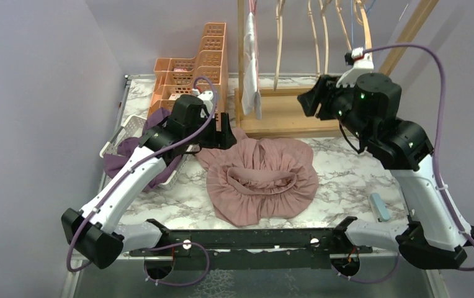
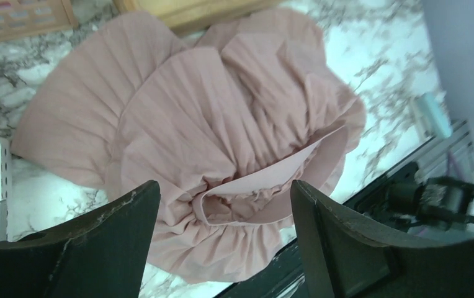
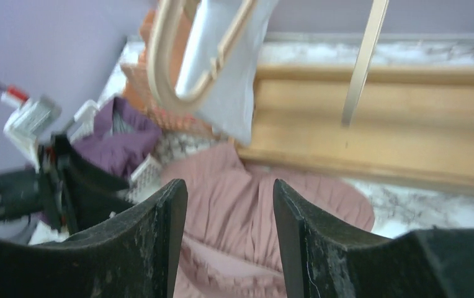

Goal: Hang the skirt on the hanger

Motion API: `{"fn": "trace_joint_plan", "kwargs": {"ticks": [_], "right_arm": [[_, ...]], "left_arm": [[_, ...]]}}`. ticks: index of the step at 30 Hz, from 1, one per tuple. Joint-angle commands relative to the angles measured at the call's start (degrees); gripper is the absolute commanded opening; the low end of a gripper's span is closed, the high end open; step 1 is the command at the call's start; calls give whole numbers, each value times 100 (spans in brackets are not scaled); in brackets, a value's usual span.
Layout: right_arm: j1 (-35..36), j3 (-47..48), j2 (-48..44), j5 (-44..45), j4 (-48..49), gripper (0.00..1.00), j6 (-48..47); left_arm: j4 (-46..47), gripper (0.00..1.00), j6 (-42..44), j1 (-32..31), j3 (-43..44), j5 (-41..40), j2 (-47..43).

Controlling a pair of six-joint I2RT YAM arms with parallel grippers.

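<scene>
Your left gripper (image 2: 223, 186) has its fingers spread wide with nothing between them. Through the gap, the left wrist view looks down on the gathered waistband of the skirt (image 1: 262, 180). Your right gripper (image 3: 228, 183) is also parted and empty. It is held in the air in front of the wooden rack base (image 1: 284, 115), and the skirt's far edge shows below it.

The pink pleated skirt lies in a rounded heap in the middle of the marble table (image 1: 358, 174), waistband opening upward. Its far edge meets the rack base, and its near hem comes close to the black rail (image 1: 253, 239) at the table's front.

To the right of the skirt you have bare marble out to a small pale blue object (image 1: 380, 207) near the table's edge. The left side is crowded. A white basket (image 1: 126, 130) holding purple cloth (image 1: 123, 161) sits just beside the skirt, with orange baskets (image 1: 197, 62) behind it.

Wooden hangers (image 1: 279, 43) hang above the rack base, and the leftmost carries a white garment (image 1: 251, 68).

Your left arm reaches low from the near left corner, with its wrist over the skirt's far left edge. Your right arm rises steeply from the near right corner, wrist turned left toward the rack.
</scene>
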Motion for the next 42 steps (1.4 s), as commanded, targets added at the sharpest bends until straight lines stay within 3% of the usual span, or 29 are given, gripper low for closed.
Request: {"fn": "trace_joint_plan", "kwargs": {"ticks": [1, 9, 13, 23, 28, 32, 38, 42], "right_arm": [[-21, 1223, 597, 952, -331, 59, -130], [-29, 2535, 1420, 2623, 538, 63, -1595], [-399, 2791, 1706, 2895, 1241, 66, -2283], [-2213, 3973, 2546, 1745, 1184, 72, -2134], [-3652, 3964, 2645, 498, 928, 62, -1395], [-4386, 3796, 2745, -773, 779, 60, -964], [-4581, 3708, 3036, -2170, 576, 62, -928], [-4582, 3730, 3265, -2480, 512, 65, -941]], "left_arm": [[642, 85, 64, 24, 126, -425, -531], [1190, 91, -59, 24, 42, -245, -824], [1236, 91, -124, 22, 57, -127, -807], [1350, 91, -347, 26, 37, 252, -772], [1362, 91, -452, 24, -27, 485, -763], [1380, 91, -545, 24, -104, 504, -810], [1387, 91, -552, 24, -141, 532, -859], [1385, 91, -558, 24, -171, 527, -868]]}}
